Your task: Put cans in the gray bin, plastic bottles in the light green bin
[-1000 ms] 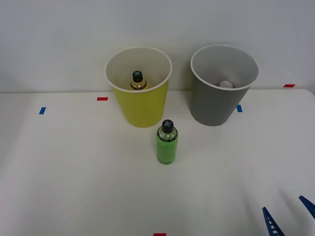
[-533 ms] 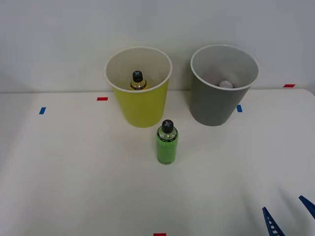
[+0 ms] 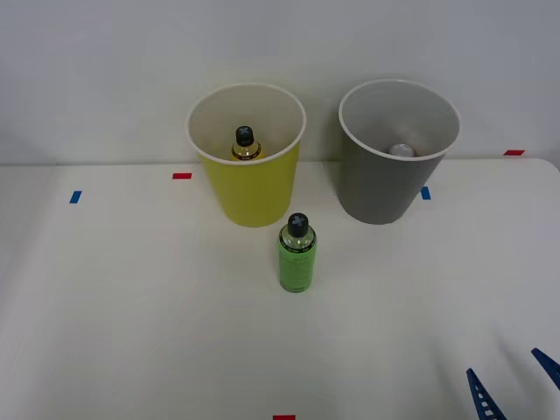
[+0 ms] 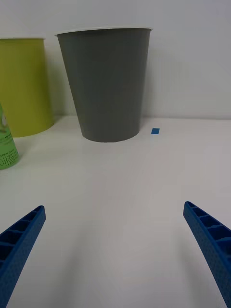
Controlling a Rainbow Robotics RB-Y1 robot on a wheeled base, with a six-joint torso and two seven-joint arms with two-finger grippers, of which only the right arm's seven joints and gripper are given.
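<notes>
With the can [image 3: 402, 150] in the gray bin [image 3: 385, 188] and the amber bottle [image 3: 245, 144] in the light green bin [image 3: 254, 188], only the green bottle [image 3: 297, 255] is left mid-desk, the right gripper [image 3: 513, 382] spread apart, empty.

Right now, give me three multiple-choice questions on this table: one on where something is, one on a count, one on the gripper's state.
1. Where is the green bottle?
A. in the gray bin
B. on the table before the bins
C. in the gripper

2. How many bottles are in the light green bin?
A. none
B. one
C. two

3. The right gripper is:
A. open
B. shut on a can
C. shut on a bottle

Answers: 1 B, it stands on the table. 2 B, one amber bottle inside. 3 A, fingers apart, nothing between.
</notes>
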